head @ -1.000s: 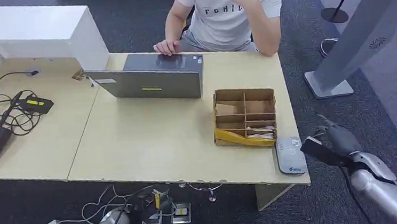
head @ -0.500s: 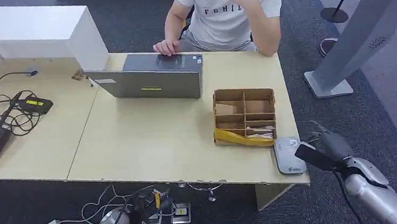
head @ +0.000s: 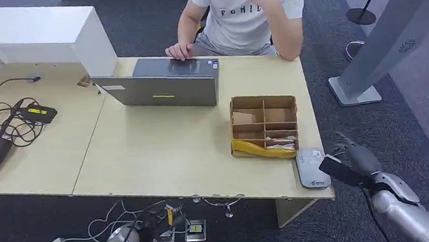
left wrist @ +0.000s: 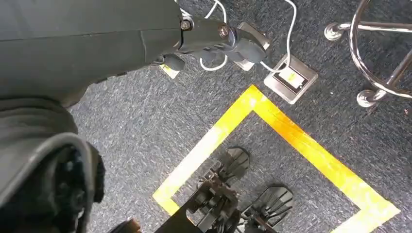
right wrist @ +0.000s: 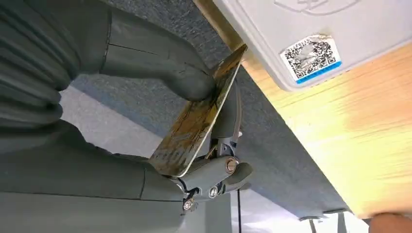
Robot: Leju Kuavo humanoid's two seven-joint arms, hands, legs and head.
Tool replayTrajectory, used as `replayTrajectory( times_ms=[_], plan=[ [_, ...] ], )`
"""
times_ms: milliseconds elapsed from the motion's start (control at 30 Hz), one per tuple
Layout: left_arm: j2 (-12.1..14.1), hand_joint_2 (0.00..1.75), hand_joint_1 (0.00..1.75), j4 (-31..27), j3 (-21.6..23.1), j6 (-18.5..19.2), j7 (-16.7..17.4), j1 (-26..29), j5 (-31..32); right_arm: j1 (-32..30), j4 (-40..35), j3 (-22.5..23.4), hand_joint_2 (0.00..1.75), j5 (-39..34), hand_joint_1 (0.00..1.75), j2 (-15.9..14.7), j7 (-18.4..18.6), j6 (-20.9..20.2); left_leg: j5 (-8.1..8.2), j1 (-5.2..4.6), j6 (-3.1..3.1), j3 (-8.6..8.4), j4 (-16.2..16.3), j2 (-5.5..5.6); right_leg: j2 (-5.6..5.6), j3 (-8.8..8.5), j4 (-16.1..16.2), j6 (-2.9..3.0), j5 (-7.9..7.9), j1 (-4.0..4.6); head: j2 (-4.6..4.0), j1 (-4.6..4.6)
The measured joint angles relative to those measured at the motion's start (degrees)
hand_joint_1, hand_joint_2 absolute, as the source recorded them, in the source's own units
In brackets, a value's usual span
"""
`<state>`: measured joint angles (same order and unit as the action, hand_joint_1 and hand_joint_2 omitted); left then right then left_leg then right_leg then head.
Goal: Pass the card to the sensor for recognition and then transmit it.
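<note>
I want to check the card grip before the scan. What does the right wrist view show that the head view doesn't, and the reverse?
Right wrist view alone: the worn card seen edge-on, pinched between the thick thumb and the darker fingers, and a code sticker on the sensor.

Head view alone: the cardboard box, laptop and seated person.

Both: the right hand beside the grey sensor at the table corner.

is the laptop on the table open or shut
Shut. The laptop lies flat on the table with its lid down, no screen or keyboard showing, and a person's hand rests on its far edge.
</note>
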<state>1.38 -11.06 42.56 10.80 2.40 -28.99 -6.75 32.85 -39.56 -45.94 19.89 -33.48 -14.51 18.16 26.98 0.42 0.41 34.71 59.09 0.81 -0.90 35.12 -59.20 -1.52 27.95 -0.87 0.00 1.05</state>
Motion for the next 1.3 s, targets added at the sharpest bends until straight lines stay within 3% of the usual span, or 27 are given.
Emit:
replayTrajectory(
  times_ms=[500, 1300],
  plan=[
    [0.1, 0.00, 0.00, 0.0, -0.3, 0.2, 0.0, -0.1, 0.6, 0.5, 1.7, 0.0, 1.75, -0.4, 1.75, 0.0, -2.1, 1.6, 0.00, -0.01, 0.00, 0.01, 0.0, -0.02, 0.01, 0.00, 0.0, -0.01, -0.01, 0.00, 0.00, 0.00],
    [0.6, 0.00, 0.00, 0.0, -0.3, 1.3, -0.1, -0.3, 1.8, 14.7, 1.0, 0.5, 1.75, 1.7, 1.75, -2.3, -1.2, 0.6, -0.01, 0.00, 0.00, 0.04, 0.0, -0.01, 0.00, 0.00, 0.0, -0.01, -0.03, 0.00, 0.00, 0.00]
  ],
)
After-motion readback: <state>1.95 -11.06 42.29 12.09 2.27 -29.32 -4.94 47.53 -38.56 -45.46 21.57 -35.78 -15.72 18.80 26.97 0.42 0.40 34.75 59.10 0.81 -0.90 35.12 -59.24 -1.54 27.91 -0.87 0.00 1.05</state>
